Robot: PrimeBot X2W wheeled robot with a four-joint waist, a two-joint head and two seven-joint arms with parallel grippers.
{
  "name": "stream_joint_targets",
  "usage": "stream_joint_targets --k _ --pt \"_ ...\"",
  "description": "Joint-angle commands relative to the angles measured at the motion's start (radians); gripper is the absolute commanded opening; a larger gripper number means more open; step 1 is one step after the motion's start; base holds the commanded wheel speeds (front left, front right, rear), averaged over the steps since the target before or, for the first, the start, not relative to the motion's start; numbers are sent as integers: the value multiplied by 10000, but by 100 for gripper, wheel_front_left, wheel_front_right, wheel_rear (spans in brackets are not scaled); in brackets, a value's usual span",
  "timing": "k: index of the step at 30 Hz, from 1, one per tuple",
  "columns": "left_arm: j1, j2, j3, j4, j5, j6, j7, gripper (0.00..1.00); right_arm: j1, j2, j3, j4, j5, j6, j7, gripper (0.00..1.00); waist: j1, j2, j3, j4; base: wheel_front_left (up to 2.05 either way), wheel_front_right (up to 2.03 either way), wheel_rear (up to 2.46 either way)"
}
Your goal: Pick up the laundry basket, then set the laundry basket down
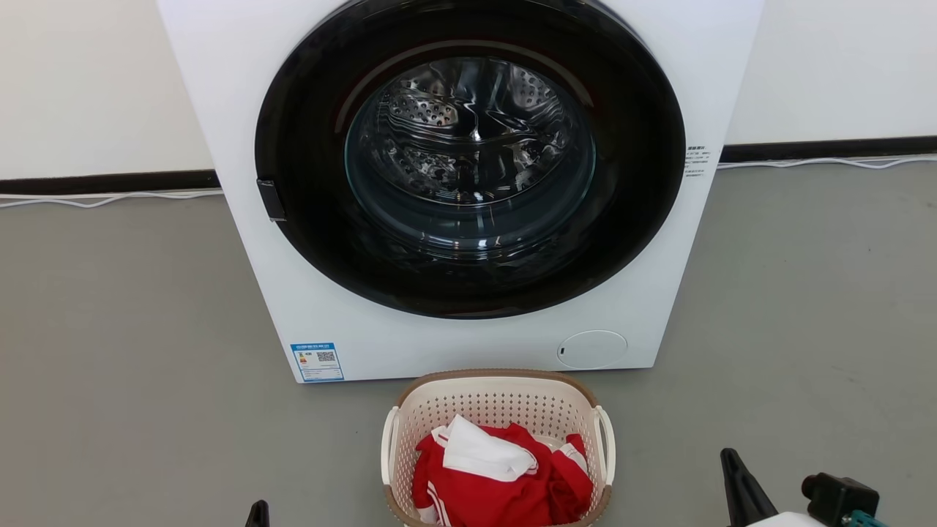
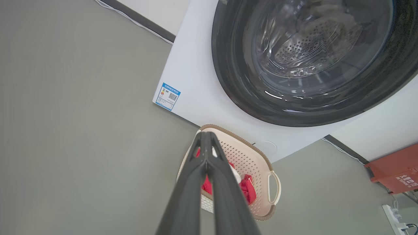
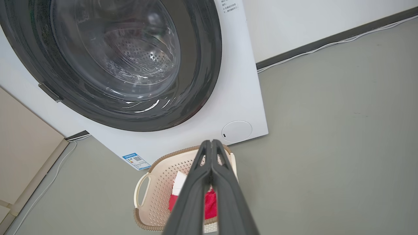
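The laundry basket (image 1: 505,399) is cream-white and perforated with a brown rim and white loop handles. It stands on the grey floor just in front of the washing machine, holding red and white clothes (image 1: 498,476). My left gripper (image 2: 205,134) is shut with nothing in it, raised above the basket (image 2: 251,156), with its tips over the far rim in its wrist view. My right gripper (image 3: 211,142) is also shut and empty, above the basket (image 3: 160,176). In the head view, a left fingertip (image 1: 257,512) shows left of the basket and a right finger (image 1: 739,487) to its right.
A big white washing machine (image 1: 468,344) with a dark round door stands right behind the basket. White cables (image 1: 110,199) run along the wall's dark skirting. A red box (image 2: 396,171) and a power strip (image 2: 396,218) lie off to one side. Open grey floor lies on both sides.
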Motion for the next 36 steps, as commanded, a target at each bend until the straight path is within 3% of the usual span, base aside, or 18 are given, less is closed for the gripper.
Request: stream_joint_targets --k 1,36 --pt "-535 71 168 -298 -320 -153 77 0 -487 -63 -39 -370 385 16 80 0 -2 -1 14 7 0 0 0" --pt "-1222 -46 720 -577 -3735 -669 1112 0 -674 1 -398 -1245 4780 36 1112 0 -3 -1 304 119 0 0 0"
